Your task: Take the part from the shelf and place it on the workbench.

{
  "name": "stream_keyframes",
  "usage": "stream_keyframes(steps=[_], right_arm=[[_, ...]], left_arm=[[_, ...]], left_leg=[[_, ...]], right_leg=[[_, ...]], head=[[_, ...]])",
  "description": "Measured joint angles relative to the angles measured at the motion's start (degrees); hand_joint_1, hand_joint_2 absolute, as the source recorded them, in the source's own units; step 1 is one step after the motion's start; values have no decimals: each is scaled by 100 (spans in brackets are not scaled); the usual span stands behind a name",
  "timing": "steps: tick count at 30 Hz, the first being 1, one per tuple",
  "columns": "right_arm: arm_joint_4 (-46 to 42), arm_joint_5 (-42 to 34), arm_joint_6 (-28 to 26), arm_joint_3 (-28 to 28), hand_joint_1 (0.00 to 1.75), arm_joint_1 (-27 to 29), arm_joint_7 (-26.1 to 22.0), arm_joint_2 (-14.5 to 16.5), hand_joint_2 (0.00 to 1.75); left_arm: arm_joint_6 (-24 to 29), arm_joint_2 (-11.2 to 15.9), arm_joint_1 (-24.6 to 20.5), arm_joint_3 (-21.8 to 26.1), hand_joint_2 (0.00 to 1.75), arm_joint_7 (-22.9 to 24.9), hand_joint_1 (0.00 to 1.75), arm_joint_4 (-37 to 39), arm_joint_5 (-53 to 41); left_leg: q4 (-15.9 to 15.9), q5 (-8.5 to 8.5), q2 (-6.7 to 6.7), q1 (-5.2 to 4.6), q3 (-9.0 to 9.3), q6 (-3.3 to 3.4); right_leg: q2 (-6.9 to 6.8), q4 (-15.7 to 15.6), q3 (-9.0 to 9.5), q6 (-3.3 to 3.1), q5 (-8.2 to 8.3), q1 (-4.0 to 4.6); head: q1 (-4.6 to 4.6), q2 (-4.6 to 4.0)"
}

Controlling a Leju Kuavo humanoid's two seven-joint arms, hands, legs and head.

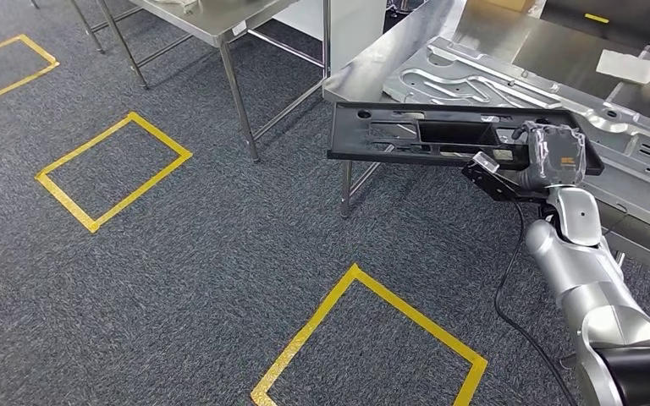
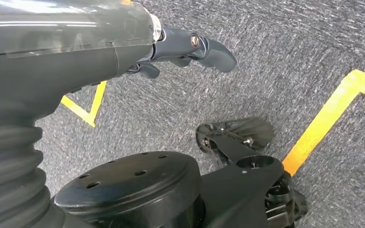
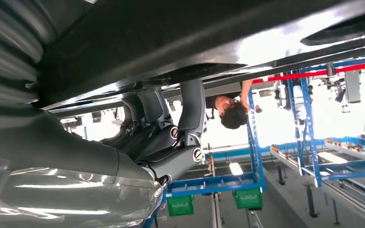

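Observation:
A long black plastic part (image 1: 440, 134) with cut-outs is held level in front of the steel workbench (image 1: 372, 72). My right hand (image 1: 548, 154) grips its right end; most of the part juts left, over the grey carpet beside the bench corner. In the right wrist view the fingers (image 3: 190, 107) reach up against the part's dark underside (image 3: 171, 42). My left hand (image 2: 171, 50) hangs over the carpet, holding nothing, with its fingers loosely apart.
A large stamped metal panel (image 1: 550, 97) and a white sheet (image 1: 630, 66) lie on the workbench. A second steel table (image 1: 212, 21) stands to the left. Yellow tape squares (image 1: 114, 169) mark the carpet. Blue racks (image 3: 309, 142) and a person (image 3: 230, 111) show in the right wrist view.

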Motion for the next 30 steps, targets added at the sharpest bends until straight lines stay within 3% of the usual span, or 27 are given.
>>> stream_keyframes(steps=[4,8,10,12,14,16,18,20,21,23,24,25,28,30], right_arm=[[37,-147,13,4,175,1,-15,-142,175],[-146,-294,57,-84,175,263,116,-474,175],[-466,-315,133,-235,175,623,264,-662,175],[-845,-302,248,-420,175,1022,360,-828,175],[-1169,-259,397,-579,175,1315,371,-960,175],[-1384,-203,527,-687,175,1434,351,-1049,175],[-1523,-146,584,-766,175,1495,338,-1101,175],[-1640,-58,585,-811,175,1616,362,-1113,175],[-1700,4,576,-817,175,1691,383,-1106,175],[-1815,118,558,-817,175,1846,432,-1068,175],[-1860,157,549,-818,175,1906,452,-1038,175],[-1897,180,542,-818,175,1960,469,-1002,175],[-1996,186,536,-822,175,1998,444,-966,175],[-2021,153,526,-823,175,1925,352,-993,175]], left_arm=[[1,-4,-4,-66,175,-1,0,0,-109],[22,-27,-55,-265,175,56,0,0,-438],[28,-33,-104,-424,175,131,0,0,-614],[34,-34,-158,-574,175,205,0,0,-737],[55,-44,-196,-694,175,258,0,0,-812],[86,-57,-214,-781,175,288,0,1,-838],[109,-60,-214,-836,175,292,0,2,-831],[114,-58,-176,-859,175,267,0,2,-815],[107,-57,-146,-862,175,252,0,2,-805],[92,-46,-102,-863,175,233,0,5,-783],[83,-30,-94,-864,175,228,0,13,-774],[78,-8,-97,-864,175,220,0,22,-766],[65,19,-117,-866,175,202,0,39,-728],[70,12,-142,-865,175,195,0,38,-701]], left_leg=[[4,-1,0,-2,1,2],[38,-24,-19,-5,-2,30],[67,-51,-39,-10,-18,83],[-42,-50,-25,-25,-1,180],[-260,14,8,-21,141,282],[-400,87,48,-16,296,319],[-428,81,83,-17,359,305],[-426,20,91,21,428,248],[-420,-27,84,58,479,200],[-381,-155,63,138,579,71],[-334,-225,57,171,609,-4],[-299,-295,49,180,615,-69],[-181,-396,46,204,617,-193],[322,-331,45,224,387,-197]], right_leg=[[0,-3,1,0,0,0],[-14,-27,21,20,3,-29],[-24,-65,40,64,16,-61],[-27,-68,78,137,97,-57],[-27,-45,72,177,148,-67],[-17,197,-108,167,2,-67],[-7,800,-477,203,-242,-65],[-9,1155,-745,271,-261,-110],[-17,1020,-724,319,-107,-154],[-41,378,-477,467,292,-260],[-52,116,-387,494,356,-265],[-48,20,-353,438,350,-259],[-11,193,-384,96,133,-189],[-2,240,-305,-13,12,-143]], head=[[0,-1],[0,-1],[0,-1],[1,-1],[2,0],[0,0],[0,-1],[1,-1],[1,-1],[1,-1],[3,-1],[2,-1],[-19,1],[-42,1]])
